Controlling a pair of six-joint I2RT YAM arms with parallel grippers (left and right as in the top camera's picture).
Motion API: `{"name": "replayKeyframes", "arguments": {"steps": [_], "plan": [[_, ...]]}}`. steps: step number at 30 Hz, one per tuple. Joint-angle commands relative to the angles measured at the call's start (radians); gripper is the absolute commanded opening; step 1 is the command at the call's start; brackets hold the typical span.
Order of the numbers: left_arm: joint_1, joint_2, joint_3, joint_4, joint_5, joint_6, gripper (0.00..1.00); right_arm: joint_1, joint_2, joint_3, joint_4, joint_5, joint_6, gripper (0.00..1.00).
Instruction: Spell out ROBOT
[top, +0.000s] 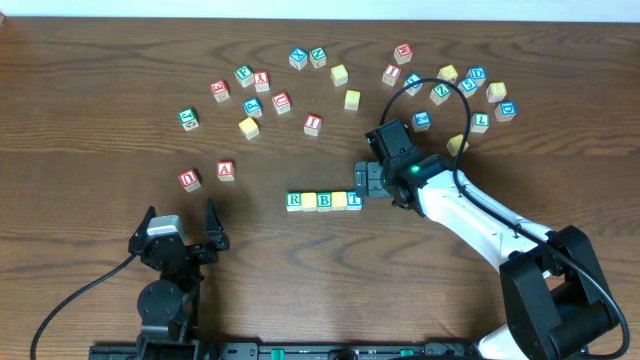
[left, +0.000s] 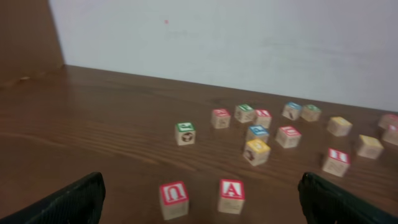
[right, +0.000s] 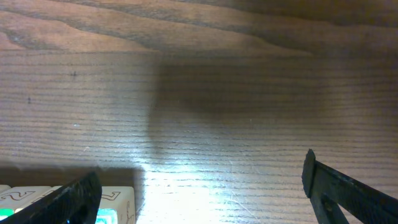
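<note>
A row of wooden letter blocks lies at the table's middle: a green R, a plain yellow block, a green B, another yellow block and a blue T. My right gripper is open and empty just right of the T, whose corner shows at the bottom left of the right wrist view. My left gripper is open and empty near the front left, facing a red U and a red A.
Many loose letter blocks lie scattered across the back of the table, a group at left centre and a group at the back right. The U and A stand apart at the left.
</note>
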Motion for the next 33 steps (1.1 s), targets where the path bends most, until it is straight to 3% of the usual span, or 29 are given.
{"name": "replayKeyframes", "arguments": {"steps": [1, 33], "plan": [[0.005, -0.010, -0.016, -0.051, 0.058, -0.006, 0.98, 0.005, -0.010, -0.005, 0.002, 0.008, 0.007, 0.99], [0.005, -0.007, -0.016, -0.050, 0.079, -0.009, 0.98, 0.005, -0.010, -0.005, 0.002, 0.008, 0.007, 0.99]]}}
